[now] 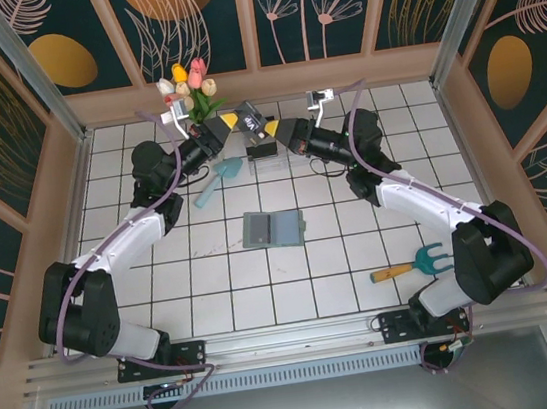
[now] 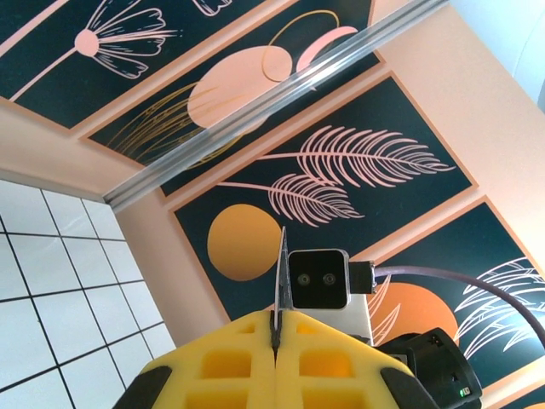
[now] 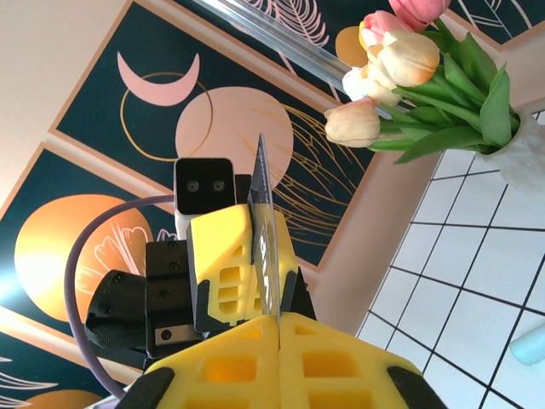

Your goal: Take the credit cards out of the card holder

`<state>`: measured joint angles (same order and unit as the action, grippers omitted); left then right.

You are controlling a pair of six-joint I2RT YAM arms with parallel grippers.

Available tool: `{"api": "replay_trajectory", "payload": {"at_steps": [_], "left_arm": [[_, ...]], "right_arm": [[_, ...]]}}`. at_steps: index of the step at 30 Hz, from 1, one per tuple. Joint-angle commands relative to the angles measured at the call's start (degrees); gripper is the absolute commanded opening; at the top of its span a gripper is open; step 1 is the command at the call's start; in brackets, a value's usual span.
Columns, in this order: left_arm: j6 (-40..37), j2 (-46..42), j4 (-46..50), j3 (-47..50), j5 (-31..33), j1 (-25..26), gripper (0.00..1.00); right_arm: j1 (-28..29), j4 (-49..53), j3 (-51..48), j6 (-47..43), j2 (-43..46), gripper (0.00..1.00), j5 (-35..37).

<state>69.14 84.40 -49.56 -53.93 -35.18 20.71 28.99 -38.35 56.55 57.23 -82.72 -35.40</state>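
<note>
The card holder [image 1: 273,229] lies open on the white tiles mid-table, blue-grey inside with a green part at its right. One credit card [image 1: 251,122] hangs in the air at the back middle, held from both ends. My left gripper [image 1: 231,122] is shut on its left end and my right gripper [image 1: 275,130] on its right end. In the left wrist view the card [image 2: 282,264] stands edge-on out of my shut left gripper [image 2: 276,328]. In the right wrist view the card [image 3: 266,226] runs from my shut right gripper [image 3: 278,322] to the left gripper's yellow fingers [image 3: 223,256].
A bunch of tulips [image 1: 187,83] stands by the back wall, close to the left gripper. A teal trowel [image 1: 218,179] lies back left. A small dark rectangle [image 1: 261,151] lies on the tiles under the grippers. A hand rake [image 1: 413,267] lies front right.
</note>
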Motion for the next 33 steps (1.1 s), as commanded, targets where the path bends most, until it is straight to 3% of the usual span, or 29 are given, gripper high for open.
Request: {"api": "replay_trajectory", "payload": {"at_steps": [1,3,4,5,7,9,11,16,21,26,31,33], "left_arm": [[-0.40,-2.82,0.71,0.15,0.80,0.04,0.00],[-1.41,-3.65,3.61,-0.14,1.54,0.04,0.00],[-2.21,-4.07,5.73,-0.49,2.10,0.05,0.06],[-3.04,-4.43,8.29,-0.98,2.69,0.04,0.18],[-6.34,-5.06,17.17,-3.10,5.03,-0.04,0.56],[-10.91,-5.41,26.00,-5.19,7.86,0.01,0.72],[-14.09,-6.10,32.42,-5.34,10.65,-0.43,0.81],[-13.86,-9.58,34.81,2.28,12.94,-3.79,0.95],[-14.29,-12.74,36.52,9.14,13.19,-8.86,0.98],[-16.05,-15.01,38.38,14.66,13.90,-12.84,0.98],[-17.91,-14.16,38.70,16.78,13.47,-14.44,0.99],[-19.07,-12.80,38.65,16.21,12.11,-14.72,0.98]], "right_arm": [[0.45,-0.72,1.72,-2.14,-0.32,0.02,0.85],[0.54,-0.16,1.87,-3.52,-0.43,0.00,1.12],[0.55,0.39,2.04,-4.64,-0.43,0.00,1.28],[0.54,1.23,2.14,-5.75,-0.28,0.00,1.81],[0.45,4.36,2.44,-9.89,0.05,0.00,4.00],[0.37,6.93,2.90,-15.65,0.04,0.00,4.57],[0.15,11.48,4.44,-22.29,-0.26,0.00,5.34],[-0.70,27.66,10.96,-41.15,-3.27,0.00,11.16],[-1.79,26.06,9.10,-58.77,-3.94,0.00,12.06],[-3.95,31.81,13.05,-74.08,-7.82,0.00,7.62],[-4.50,43.55,15.85,-102.13,-13.20,0.00,-1.58],[-4.96,43.68,17.51,-103.97,-16.00,0.00,-0.55]]}}
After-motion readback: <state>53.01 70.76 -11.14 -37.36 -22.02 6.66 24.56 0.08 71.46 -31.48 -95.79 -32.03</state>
